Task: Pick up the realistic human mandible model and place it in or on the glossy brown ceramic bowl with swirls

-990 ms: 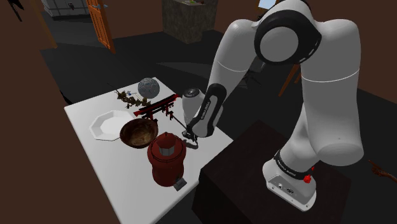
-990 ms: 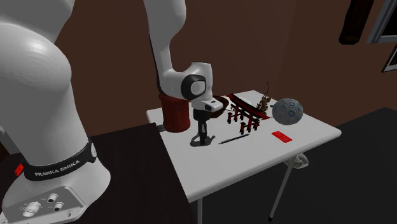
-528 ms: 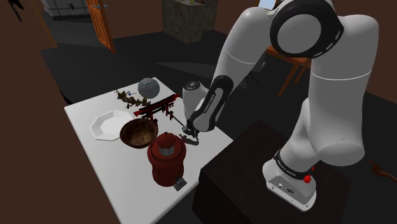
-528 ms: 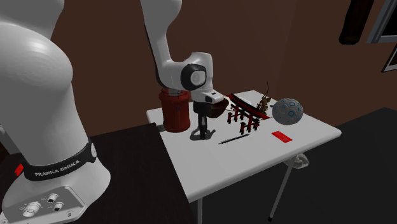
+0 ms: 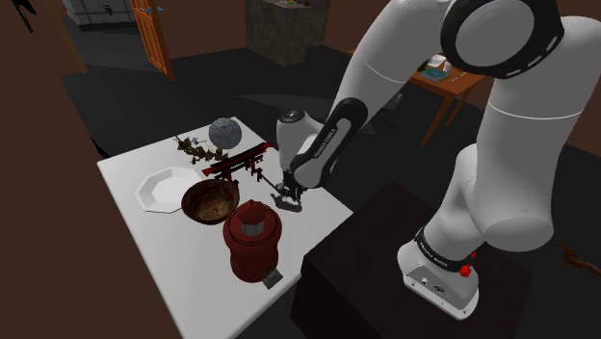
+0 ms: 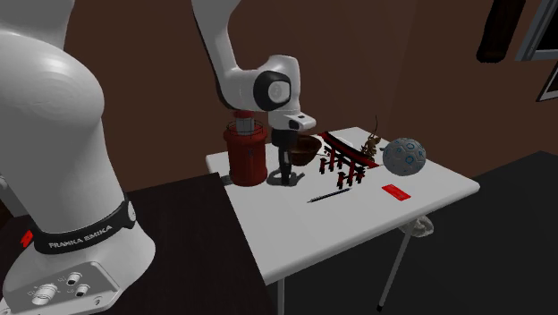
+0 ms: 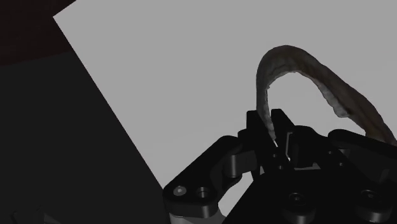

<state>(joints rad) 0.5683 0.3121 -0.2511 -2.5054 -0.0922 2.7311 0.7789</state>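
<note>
Two fingers (image 7: 254,125) of my claw (image 7: 268,128) stand narrow in the wrist view, clamped on one end of the mandible (image 7: 321,79). The rest of its pale arch sweeps out past them over the grey table (image 7: 191,76). I judge it light and stiff: a thin, hard curve with a ridged tooth row, likely slick on its smooth flanks. Held by one end, it could swivel between the pads. A hold across the thicker limb, squeezed gently, seems safest, since the thin arch might crack under a hard pinch.

In the shoulder view my claw (image 5: 289,199) points down, low over the table (image 5: 183,265). It is just beside the bowl (image 5: 190,195), on that view's right of it, with a red hydrant (image 5: 252,239) near. A small pale shape at the fingertips may be the mandible; I cannot be sure.

In the second exterior view my claw (image 6: 286,176) hangs between the hydrant (image 6: 246,154) and the bowl (image 6: 313,145), near both. I judge the carry to be short, and a low release over the rim should keep the piece from bouncing out.
</note>
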